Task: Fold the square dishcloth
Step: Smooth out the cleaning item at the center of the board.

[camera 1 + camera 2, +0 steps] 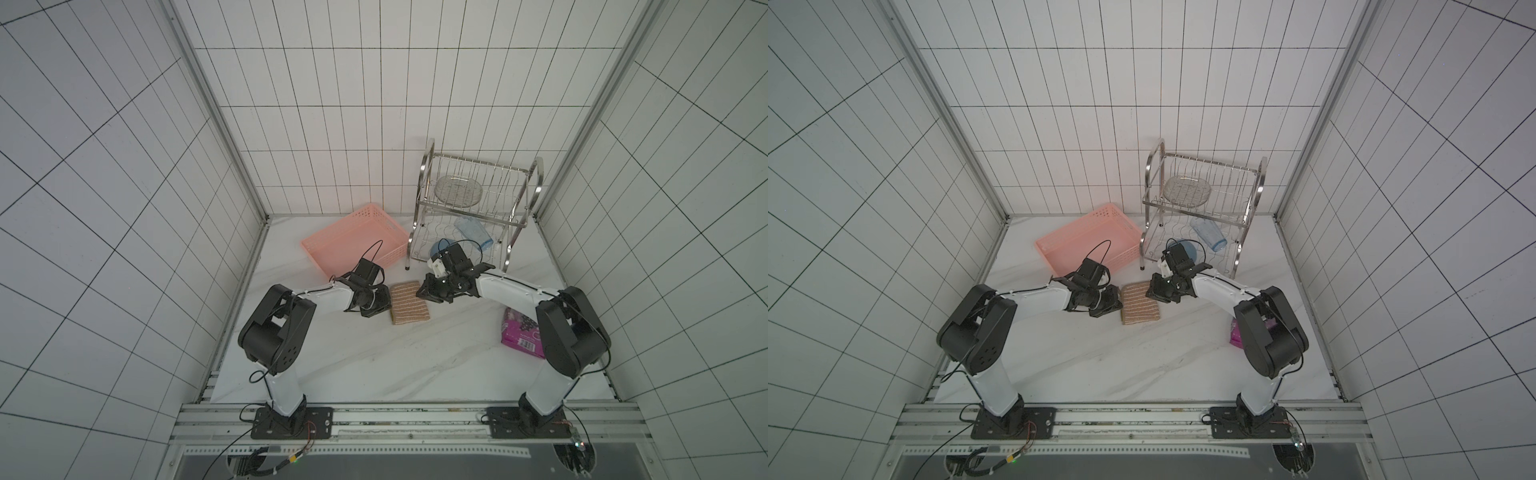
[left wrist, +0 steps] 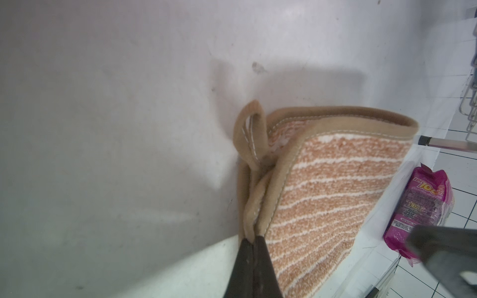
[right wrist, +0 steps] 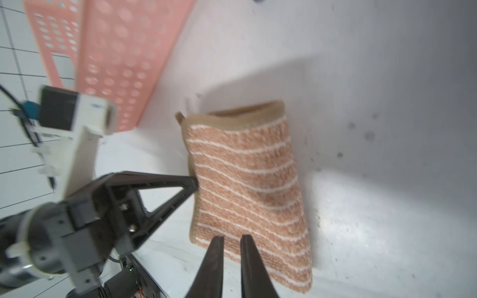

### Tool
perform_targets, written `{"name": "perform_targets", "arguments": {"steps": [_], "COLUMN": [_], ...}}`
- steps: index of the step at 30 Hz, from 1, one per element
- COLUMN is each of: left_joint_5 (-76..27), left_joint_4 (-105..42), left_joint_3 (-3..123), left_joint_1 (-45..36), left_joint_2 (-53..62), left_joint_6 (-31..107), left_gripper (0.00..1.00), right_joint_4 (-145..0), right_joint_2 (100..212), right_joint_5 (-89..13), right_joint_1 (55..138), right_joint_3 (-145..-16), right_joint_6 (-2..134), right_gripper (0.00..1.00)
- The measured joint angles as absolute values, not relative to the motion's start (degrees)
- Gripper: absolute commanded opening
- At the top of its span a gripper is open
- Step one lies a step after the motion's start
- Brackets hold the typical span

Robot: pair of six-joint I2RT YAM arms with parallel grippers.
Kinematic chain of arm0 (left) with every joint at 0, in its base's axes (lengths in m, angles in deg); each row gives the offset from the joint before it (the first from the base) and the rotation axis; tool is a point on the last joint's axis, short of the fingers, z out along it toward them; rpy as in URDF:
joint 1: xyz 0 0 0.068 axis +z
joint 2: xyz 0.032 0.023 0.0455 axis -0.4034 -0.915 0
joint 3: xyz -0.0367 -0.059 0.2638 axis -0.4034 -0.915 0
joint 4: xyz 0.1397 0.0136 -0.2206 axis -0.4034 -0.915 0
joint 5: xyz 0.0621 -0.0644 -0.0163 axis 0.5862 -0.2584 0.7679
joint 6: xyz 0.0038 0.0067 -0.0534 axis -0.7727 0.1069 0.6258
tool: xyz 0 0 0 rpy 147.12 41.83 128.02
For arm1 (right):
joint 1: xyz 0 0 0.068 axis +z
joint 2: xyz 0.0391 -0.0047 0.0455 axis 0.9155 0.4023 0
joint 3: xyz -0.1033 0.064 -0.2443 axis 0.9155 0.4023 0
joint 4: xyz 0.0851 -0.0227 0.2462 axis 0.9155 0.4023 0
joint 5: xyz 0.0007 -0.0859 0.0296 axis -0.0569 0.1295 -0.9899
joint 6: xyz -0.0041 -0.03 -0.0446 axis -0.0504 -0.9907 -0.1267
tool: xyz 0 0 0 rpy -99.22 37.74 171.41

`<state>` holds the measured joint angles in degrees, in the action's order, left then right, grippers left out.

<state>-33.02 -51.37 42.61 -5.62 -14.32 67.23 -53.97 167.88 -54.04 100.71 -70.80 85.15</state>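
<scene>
Your left gripper [image 2: 254,238] is pinching the binding of the square dishcloth [image 2: 335,193], already lying folded into quarters on the table [image 1: 374,353] between both arms, while the right gripper [image 3: 232,238] is hovering slightly open, empty, so probably only letting go is remaining.

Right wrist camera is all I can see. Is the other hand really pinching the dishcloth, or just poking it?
Observer: Pinching. The left wrist view shows the left hand shut on the square dishcloth's brown edge binding.
Operator: What's behind my arm?
Observer: A purple packet lies on the table beside the right arm.
Operator: And near the pink basket?
Observer: A metal dish rack stands beside it, a blue cup lying on its lower shelf.
</scene>
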Motion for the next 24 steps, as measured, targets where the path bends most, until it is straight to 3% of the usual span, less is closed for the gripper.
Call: {"name": "perform_targets", "arguments": {"steps": [6,16,20,24], "left_joint_5": [-33.1,-33.4,-33.4,-33.5], "left_joint_4": [-51.2,-50.4,-50.3,-50.3], "left_joint_3": [42.6,42.6,42.6,42.6], "left_joint_1": [-5.6,-5.6,-5.6,-5.6], "left_joint_2": [-14.5,-15.2,-15.2,-15.2], "left_joint_6": [67.3,67.4,67.6,67.8], "left_gripper": [0.0,0.0,0.08,0.22], "right_joint_4": [-53.6,-51.6,-51.0,-50.4], "right_joint_2": [173.2,179.5,179.5,178.8], "right_joint_5": [-53.1,-49.1,-47.9,-46.9], "right_joint_1": [100.4,100.4,100.4,100.4], "right_joint_3": [-77.5,-78.3,-79.2,-79.3], "right_joint_6": [83.4,82.0,81.3,80.7], "right_gripper": [0.16,0.17,0.21,0.3]}}
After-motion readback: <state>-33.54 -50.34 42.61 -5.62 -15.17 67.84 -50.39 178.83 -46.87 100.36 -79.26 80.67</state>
